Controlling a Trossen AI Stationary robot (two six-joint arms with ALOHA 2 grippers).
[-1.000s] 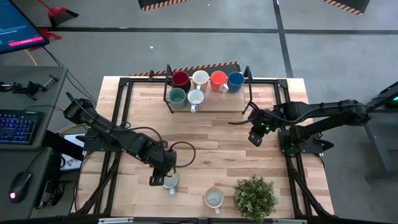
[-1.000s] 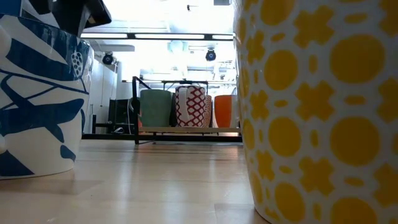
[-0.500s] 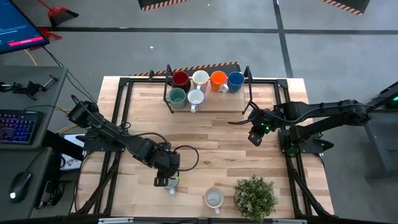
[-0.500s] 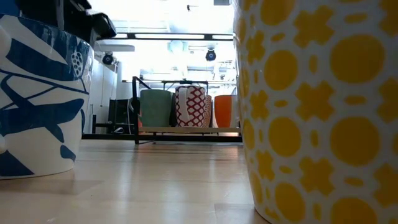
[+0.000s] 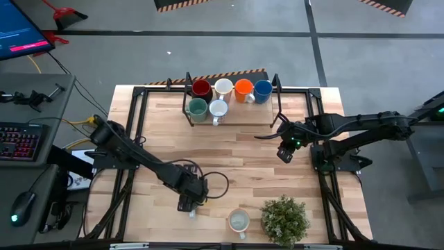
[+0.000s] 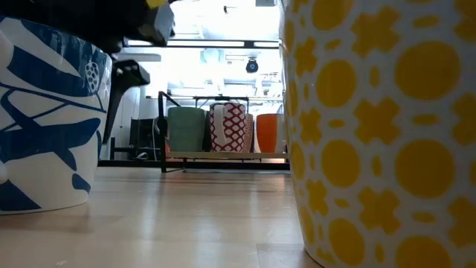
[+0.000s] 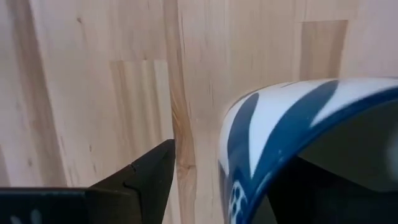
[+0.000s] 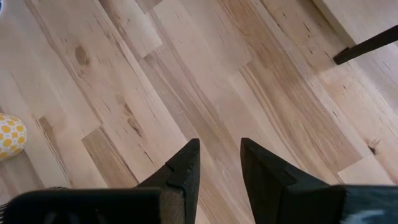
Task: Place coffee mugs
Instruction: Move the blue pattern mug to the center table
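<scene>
1. The left gripper (image 5: 189,203) has come down over the last second and now sits right over the blue-patterned mug (image 7: 311,143), hiding it from above; one finger (image 7: 146,177) stands outside the wall, jaws spread wide, nothing clasped yet.
2. That reads as a grasp about to close on the rim (a judgement only); the mug is not yet lifted.
3. The right gripper (image 5: 284,154) hangs unchanged over bare wood at mid-table, right side; fingers (image 8: 186,168) part-open, empty.
4. Count: six mugs on the far rack (image 5: 229,121): dark red (image 5: 201,88), white (image 5: 223,87), orange (image 5: 243,87), blue (image 5: 262,88), teal (image 5: 197,107), white (image 5: 218,108).
5. Two near: the blue-patterned one, and the yellow-dotted mug (image 5: 238,221) just beside the one plant (image 5: 284,219); eight in all.
</scene>
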